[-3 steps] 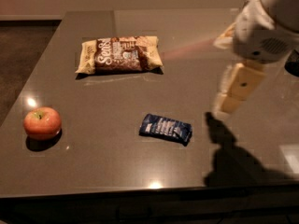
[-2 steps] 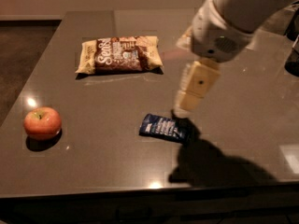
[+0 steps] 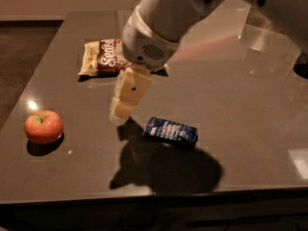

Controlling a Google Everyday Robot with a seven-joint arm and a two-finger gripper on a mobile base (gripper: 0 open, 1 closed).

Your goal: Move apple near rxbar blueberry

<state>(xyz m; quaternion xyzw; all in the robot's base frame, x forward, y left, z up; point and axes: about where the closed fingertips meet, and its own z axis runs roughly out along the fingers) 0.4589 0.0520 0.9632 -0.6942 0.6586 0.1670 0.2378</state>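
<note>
The apple (image 3: 44,126), red-orange with a yellowish top, sits on the dark table near its left front edge. The rxbar blueberry (image 3: 172,132), a flat dark blue wrapper with white lettering, lies near the table's front middle. My gripper (image 3: 119,115) hangs from the white arm above the table, between the two. It is just left of the bar and well to the right of the apple. It holds nothing that I can see.
A brown and cream snack bag (image 3: 100,57) lies at the back left, partly hidden by my arm. The table's front edge (image 3: 144,196) runs close below the bar. Bright reflections show on the right side of the tabletop.
My arm has swung left across the table, from the right side past the blue bar to just left of it. The apple, bar and bag have not moved.
</note>
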